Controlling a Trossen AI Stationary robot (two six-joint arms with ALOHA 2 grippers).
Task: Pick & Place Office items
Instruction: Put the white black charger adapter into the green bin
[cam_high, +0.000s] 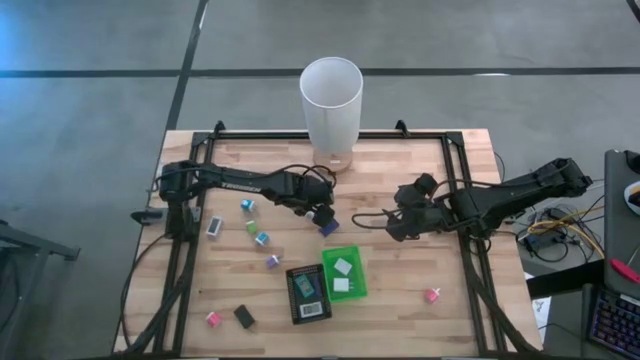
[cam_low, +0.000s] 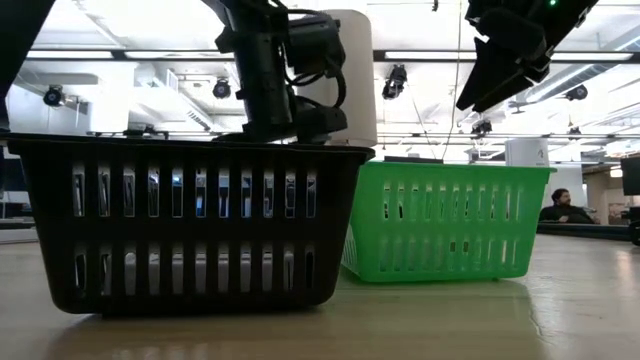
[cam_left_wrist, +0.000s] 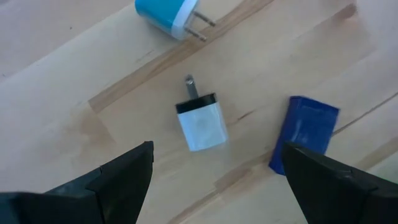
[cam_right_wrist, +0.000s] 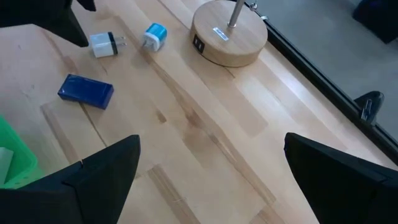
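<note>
Small office items scattered on the wooden surface (cam_high: 400, 190). White plug adapter (cam_left_wrist: 201, 122) with black collar, lying flat, prongs toward blue-and-white adapter (cam_left_wrist: 168, 15) nearby. Dark blue block (cam_left_wrist: 305, 131) just beside, flat. Two white blocks (cam_high: 342, 276) inside green tray (cam_high: 358, 262). Pink piece (cam_high: 432, 295) well apart.

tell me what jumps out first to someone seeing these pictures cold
The tall white cylinder at the table's far edge stands out first, towering over everything. Next come the green tray and black tray side by side near the front, with tiny colored office items scattered to their left. The left gripper hangs open over a white plug block with a blue block beside it, and the right gripper hangs open over bare wood.
</note>
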